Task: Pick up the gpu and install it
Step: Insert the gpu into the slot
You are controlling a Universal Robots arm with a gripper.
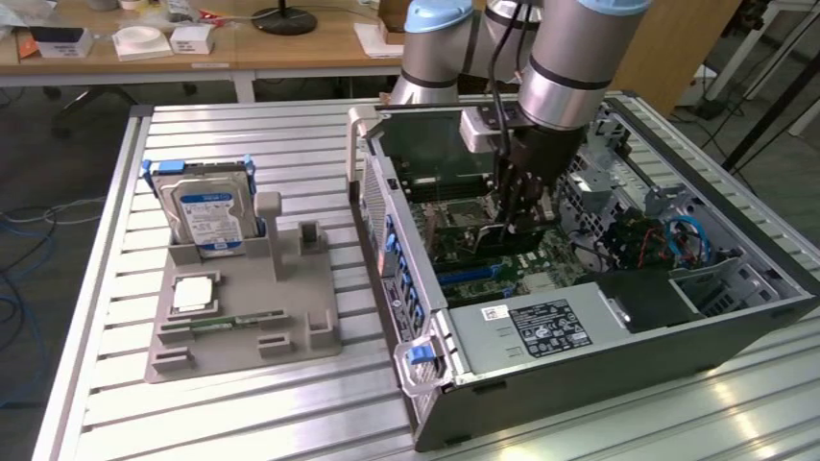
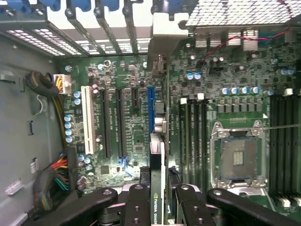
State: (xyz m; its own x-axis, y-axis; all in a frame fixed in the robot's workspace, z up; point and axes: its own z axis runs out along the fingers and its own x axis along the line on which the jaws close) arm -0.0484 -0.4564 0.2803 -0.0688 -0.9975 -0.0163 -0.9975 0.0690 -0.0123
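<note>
Gripper (image 1: 519, 221) stands inside the open computer case (image 1: 602, 384), right of centre in the exterior view, its fingers (image 2: 138, 202) clenched on the gpu (image 2: 157, 160). I hold the card on edge so that, as I judge it, its lower edge can meet a slot. In the wrist view the card runs in line with the blue slot (image 2: 151, 106) of the motherboard (image 2: 131, 136), silver bracket (image 2: 165, 33) toward the rear slats; whether it is seated I cannot tell. The hard drive (image 1: 211, 216) stands in the grey holder (image 1: 244, 327) at the exterior view's left, well apart.
</note>
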